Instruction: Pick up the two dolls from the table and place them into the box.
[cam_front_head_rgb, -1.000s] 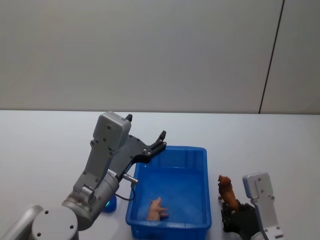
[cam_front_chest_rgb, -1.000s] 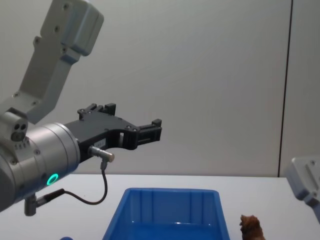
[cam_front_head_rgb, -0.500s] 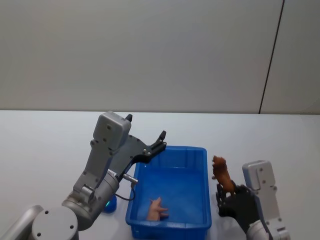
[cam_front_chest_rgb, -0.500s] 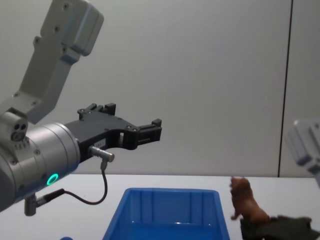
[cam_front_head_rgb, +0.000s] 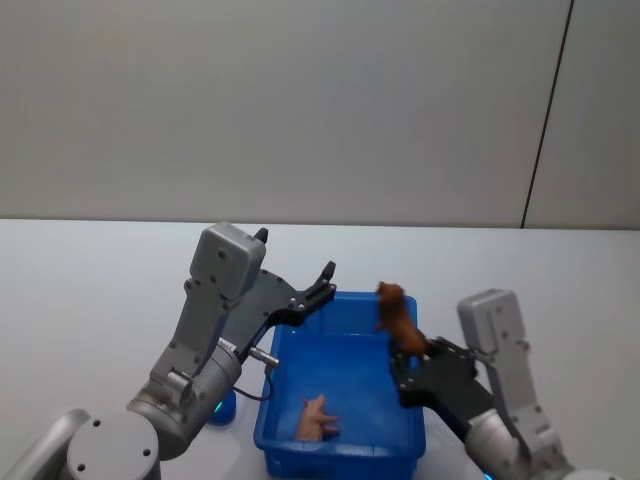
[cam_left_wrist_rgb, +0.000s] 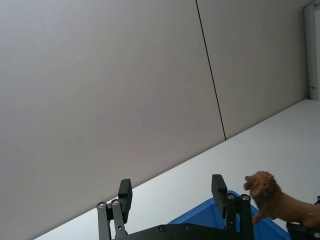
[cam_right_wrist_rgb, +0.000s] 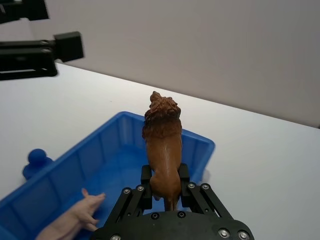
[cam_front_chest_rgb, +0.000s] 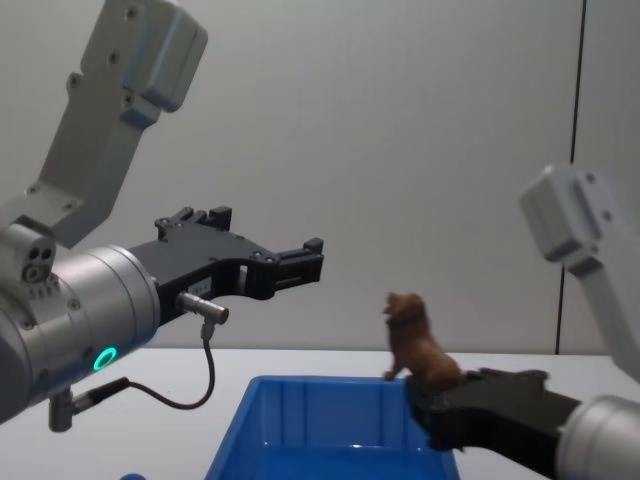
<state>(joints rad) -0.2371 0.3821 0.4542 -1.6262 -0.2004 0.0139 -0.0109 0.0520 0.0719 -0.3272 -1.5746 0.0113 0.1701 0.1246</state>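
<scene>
The shaggy brown doll (cam_front_head_rgb: 396, 312), a lion figure, is held upright in my right gripper (cam_front_head_rgb: 408, 352), which is shut on its hindquarters. It hangs over the right rim of the blue box (cam_front_head_rgb: 345, 298). The right wrist view has the brown doll (cam_right_wrist_rgb: 162, 135) between the fingers (cam_right_wrist_rgb: 146, 174), facing out over the box (cam_right_wrist_rgb: 90, 160). The rounded blue doll (cam_front_head_rgb: 220, 408) sits on the table just left of the box, and the blue doll (cam_right_wrist_rgb: 37, 161) appears beside the box's outer wall. My left gripper (cam_front_head_rgb: 292, 254) hovers open and empty above the box's far left corner.
A pink toy figure (cam_front_head_rgb: 315, 418) lies on the box floor near the front wall. White table surface stretches around the box on all sides. A grey wall with a dark vertical seam (cam_front_head_rgb: 545, 120) stands behind.
My right gripper has lifted the brown doll off the table and carried it left, from beside the box to above its right rim. The left arm has not moved.
</scene>
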